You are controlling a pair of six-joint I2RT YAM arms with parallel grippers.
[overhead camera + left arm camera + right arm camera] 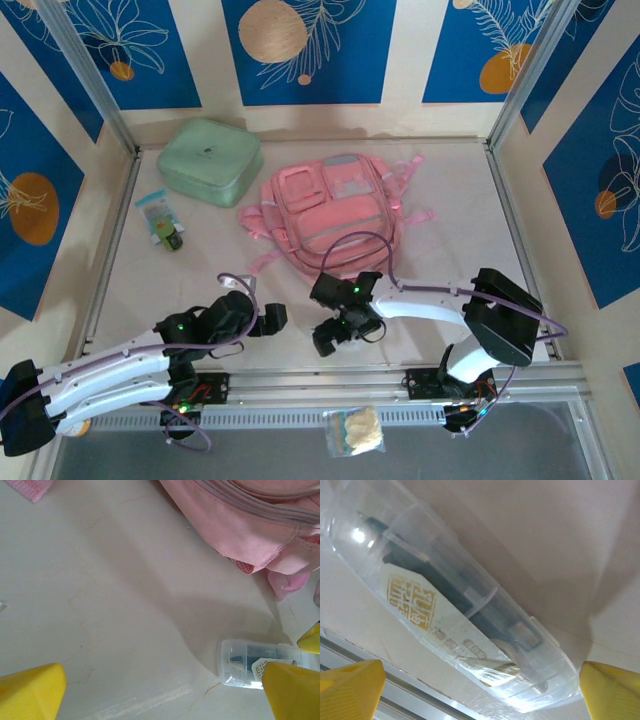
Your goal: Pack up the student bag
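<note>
I saw the student bag (pixel 325 215) flat mid-table beyond the 2 arms; judged it soft, floppy, light, so pinch a strap or zip seam; left gripper (pixel 273 318) and right gripper (pixel 326 341) spread wide, gripping nothing.

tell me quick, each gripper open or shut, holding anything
left gripper: open, holding nothing.
right gripper: open, straddling the clear plastic case, not gripping it.
</note>
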